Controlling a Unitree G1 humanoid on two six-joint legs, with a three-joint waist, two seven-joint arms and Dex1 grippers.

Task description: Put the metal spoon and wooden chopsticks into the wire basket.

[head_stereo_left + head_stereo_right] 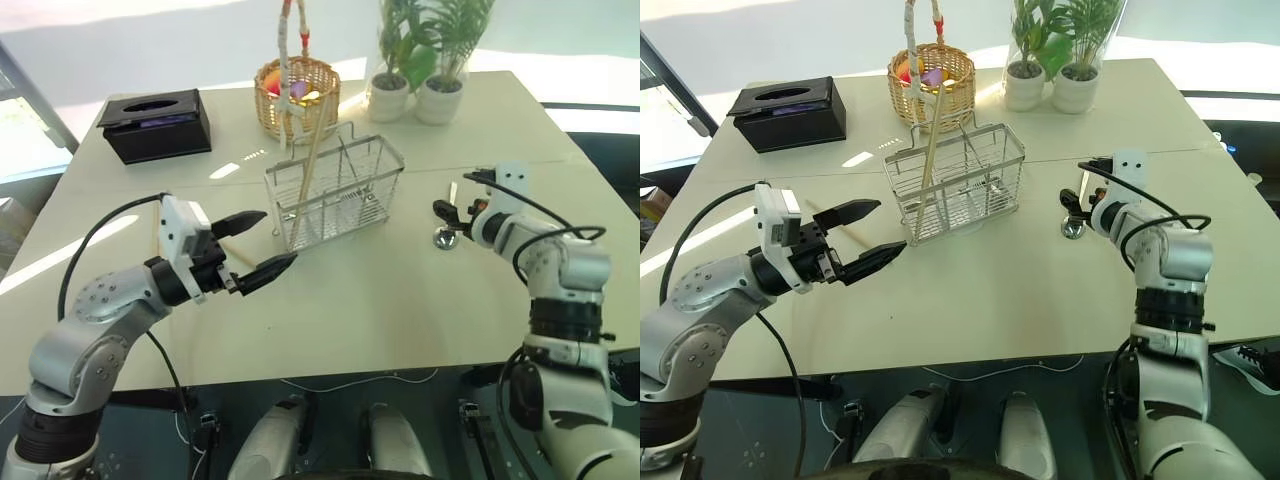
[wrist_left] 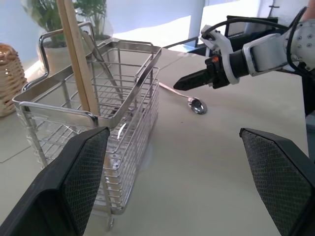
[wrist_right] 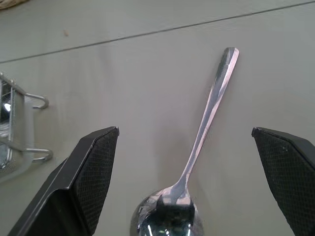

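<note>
No text, label, brand, number or sign could be read anywhere in these views.
</note>
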